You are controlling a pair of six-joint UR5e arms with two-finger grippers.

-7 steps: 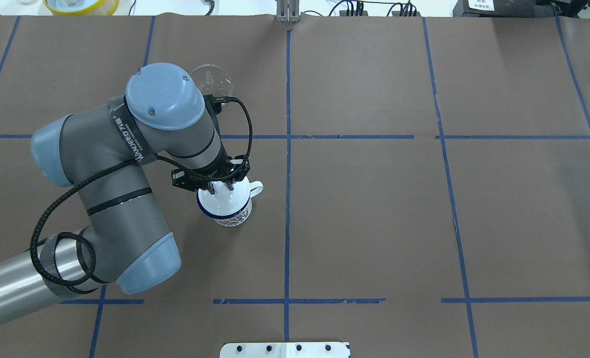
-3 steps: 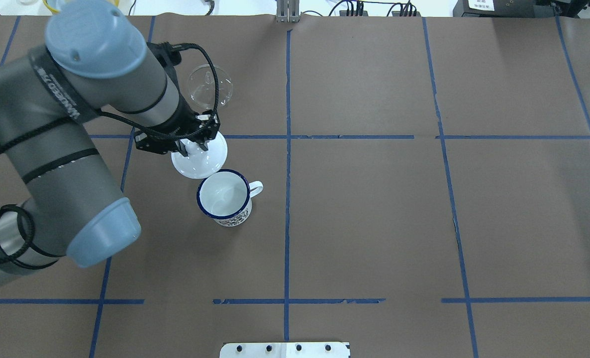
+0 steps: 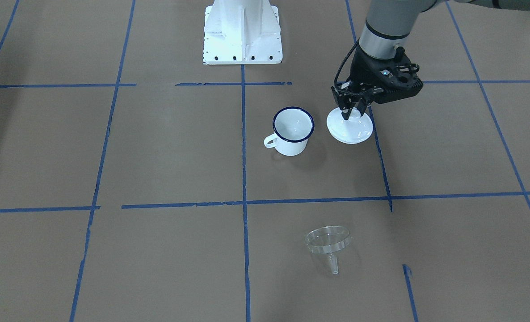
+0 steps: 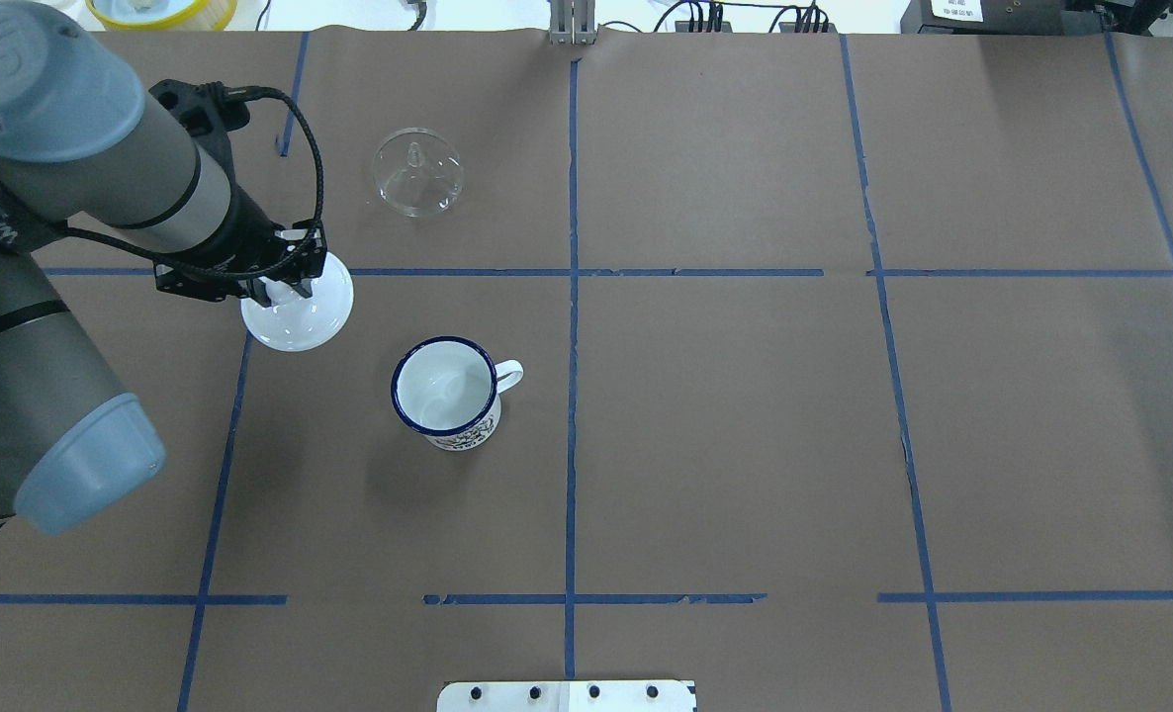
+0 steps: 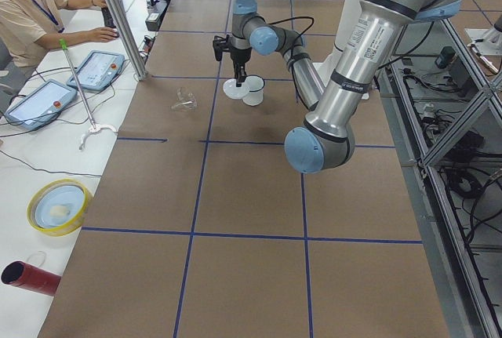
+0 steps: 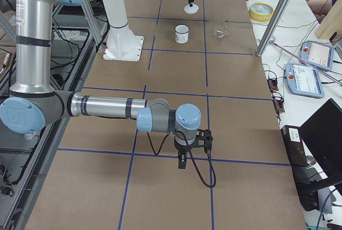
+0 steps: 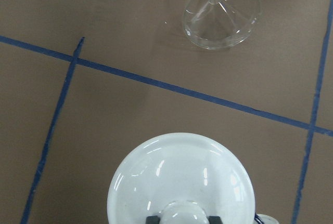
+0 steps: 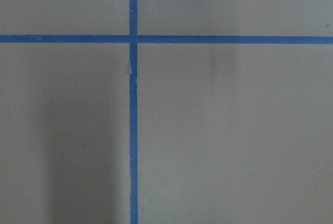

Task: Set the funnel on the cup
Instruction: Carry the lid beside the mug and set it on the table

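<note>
The clear funnel [image 4: 418, 171] lies tilted on the brown table, beyond the cup; it also shows in the front view [image 3: 327, 243] and the left wrist view [image 7: 222, 11]. The white cup [image 4: 445, 388] with a dark blue rim stands upright and uncovered [image 3: 292, 129]. My left gripper [image 4: 280, 287] is shut on the knob of a round white lid [image 4: 300, 314], to the cup's left and well above the table [image 3: 350, 129]. My right gripper [image 6: 181, 164] hangs far from these things; I cannot tell if it is open or shut.
The robot's white base plate [image 3: 242, 31] stands at the near edge. A yellow bowl [image 4: 161, 10] sits past the table's far left edge. An operator [image 5: 31, 9] sits at the side desk. Blue tape lines cross the table.
My left gripper lifted the white lid off the cup and carried it away and to the left. The cup now stands uncovered. The funnel has not moved.
</note>
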